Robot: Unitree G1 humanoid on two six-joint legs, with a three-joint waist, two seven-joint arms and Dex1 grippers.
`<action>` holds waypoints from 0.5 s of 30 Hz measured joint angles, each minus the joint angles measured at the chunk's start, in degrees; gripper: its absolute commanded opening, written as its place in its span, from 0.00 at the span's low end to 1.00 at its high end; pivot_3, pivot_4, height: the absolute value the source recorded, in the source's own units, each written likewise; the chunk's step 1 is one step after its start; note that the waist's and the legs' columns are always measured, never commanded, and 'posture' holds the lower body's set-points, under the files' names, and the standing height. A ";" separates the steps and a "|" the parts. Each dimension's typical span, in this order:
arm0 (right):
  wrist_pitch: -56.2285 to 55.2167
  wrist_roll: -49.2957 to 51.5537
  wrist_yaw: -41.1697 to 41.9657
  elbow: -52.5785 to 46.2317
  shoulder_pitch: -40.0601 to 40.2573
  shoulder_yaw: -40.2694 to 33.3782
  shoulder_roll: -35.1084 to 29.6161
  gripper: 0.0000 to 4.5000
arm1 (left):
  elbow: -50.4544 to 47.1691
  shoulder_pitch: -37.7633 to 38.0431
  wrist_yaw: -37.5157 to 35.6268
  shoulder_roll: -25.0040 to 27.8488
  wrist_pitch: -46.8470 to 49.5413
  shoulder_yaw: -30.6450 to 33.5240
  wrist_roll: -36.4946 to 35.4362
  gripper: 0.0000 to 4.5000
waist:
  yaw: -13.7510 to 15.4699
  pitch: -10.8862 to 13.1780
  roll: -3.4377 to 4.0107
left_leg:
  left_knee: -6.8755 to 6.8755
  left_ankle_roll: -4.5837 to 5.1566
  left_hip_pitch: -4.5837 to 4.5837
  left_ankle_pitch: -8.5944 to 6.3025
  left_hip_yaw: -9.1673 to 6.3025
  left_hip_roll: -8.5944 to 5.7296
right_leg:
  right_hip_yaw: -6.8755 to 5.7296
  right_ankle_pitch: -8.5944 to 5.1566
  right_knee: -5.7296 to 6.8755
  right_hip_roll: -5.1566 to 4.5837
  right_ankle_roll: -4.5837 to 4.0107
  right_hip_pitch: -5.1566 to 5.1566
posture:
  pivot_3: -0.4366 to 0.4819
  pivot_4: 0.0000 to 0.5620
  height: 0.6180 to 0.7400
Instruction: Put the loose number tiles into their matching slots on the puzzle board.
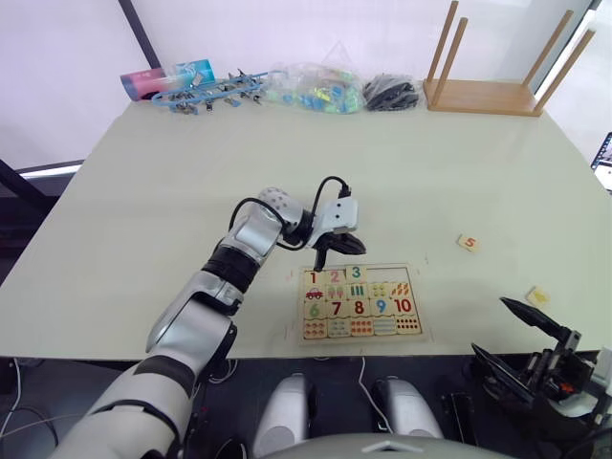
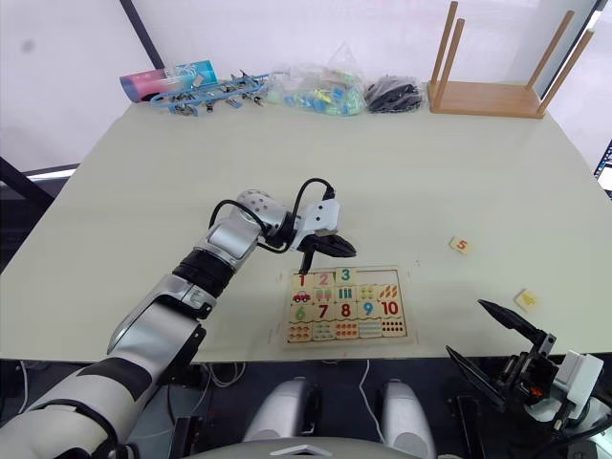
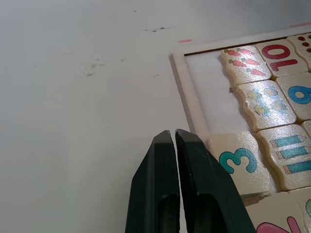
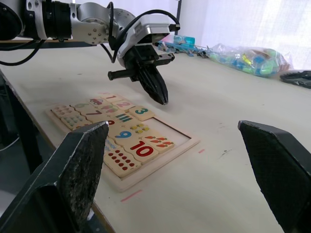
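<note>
Left jaws (image 1: 321, 259) closed above puzzle board (image 1: 421, 337) holding tiles 1–3

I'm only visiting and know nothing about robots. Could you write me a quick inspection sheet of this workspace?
Surface: pale table.
Job's things: puzzle board holds tiles 1, 2, 3; two slots bare; 5 tile and a yellow tile loose.
Clutter: bagged toys, blue clips, upturned stool at the far edge.
Grippers: left gripper shut beside tile 3; right gripper open, off the table edge.
Cables: black cable on the left wrist.
Surroundings: white curtained walls, dark floor.
</note>
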 measured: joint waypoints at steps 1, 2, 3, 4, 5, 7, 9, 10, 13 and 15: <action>-0.03 0.00 -0.05 -0.12 0.14 0.00 0.02 1.00 | 0.00 0.00 -0.34 0.00 -0.14 0.00 0.04 0.04 | 0.00 0.00 0.00 | 0.00 0.00 0.00 0.00 0.00 0.00 | 0.00 0.00 0.00 0.00 0.00 0.00 | 0.48 0.27 1.00; -0.05 0.00 -0.10 -0.14 0.25 0.00 0.03 1.00 | -0.01 0.01 -0.66 -0.01 -0.23 0.00 0.05 0.04 | 0.00 0.00 0.00 | 0.00 0.00 0.00 0.00 -0.01 0.00 | -0.01 0.00 0.00 0.00 0.00 0.00 | 0.48 0.27 1.00; -0.06 0.00 -0.22 -0.14 0.33 0.00 0.06 1.00 | -0.03 0.02 -0.96 -0.01 -0.32 0.00 0.07 0.04 | -0.01 0.00 0.00 | 0.00 0.00 0.00 0.00 0.00 0.00 | 0.00 0.00 0.00 0.00 0.00 0.00 | 0.48 0.27 1.00; -0.07 0.00 -0.31 -0.14 0.34 0.00 0.07 1.00 | -0.05 0.03 -1.06 -0.01 -0.35 0.00 0.07 0.04 | -0.01 0.00 0.00 | 0.00 0.00 0.00 0.00 0.00 0.00 | 0.00 0.00 0.00 0.00 0.00 0.00 | 0.48 0.27 1.00; -0.07 0.00 -0.40 -0.14 0.33 0.00 0.07 1.00 | -0.07 0.05 -1.21 -0.01 -0.35 0.01 0.07 0.04 | -0.01 0.00 0.00 | 0.00 0.00 0.00 0.00 0.00 0.00 | 0.00 0.00 0.00 0.00 0.00 0.00 | 0.48 0.27 1.00; -0.09 -0.01 -0.51 -0.14 0.33 0.00 0.07 1.00 | -0.13 0.20 -1.47 0.00 -0.35 0.03 0.08 0.04 | -0.01 0.00 0.00 | 0.01 0.00 0.01 0.00 -0.01 0.01 | 0.00 0.00 0.00 0.00 0.00 0.00 | 0.48 0.27 1.00; -0.09 -0.04 -0.56 -0.14 0.32 0.00 0.07 1.00 | -0.13 0.28 -1.72 0.05 -0.35 0.03 0.08 0.04 | -0.01 0.00 0.00 | 0.00 0.00 0.00 0.00 -0.01 0.00 | -0.01 0.00 0.00 0.00 0.00 0.00 | 0.48 0.27 1.00; -0.10 -0.04 -0.57 -0.14 0.32 0.01 0.07 1.00 | -0.13 0.28 -1.80 0.11 -0.35 0.04 0.09 0.04 | 0.00 0.00 0.00 | 0.00 0.00 0.01 0.00 -0.01 0.00 | 0.00 0.00 0.01 0.00 0.00 0.00 | 0.48 0.27 1.00; -0.10 -0.06 -0.56 -0.14 0.31 0.05 0.07 1.00 | -0.16 0.30 -2.12 0.38 -0.35 0.05 0.09 0.04 | -0.01 0.00 0.00 | 0.00 0.00 0.00 0.00 -0.01 0.00 | 0.00 0.00 0.01 0.00 0.00 0.00 | 0.48 0.27 1.00; -0.11 -0.07 -0.53 -0.14 0.28 0.15 0.07 1.00 | -0.25 0.43 -2.30 0.52 -0.34 0.07 0.09 0.04 | 0.00 0.00 0.00 | 0.00 0.00 0.00 0.00 -0.01 0.00 | 0.00 0.00 0.01 0.00 0.00 0.00 | 0.48 0.27 1.00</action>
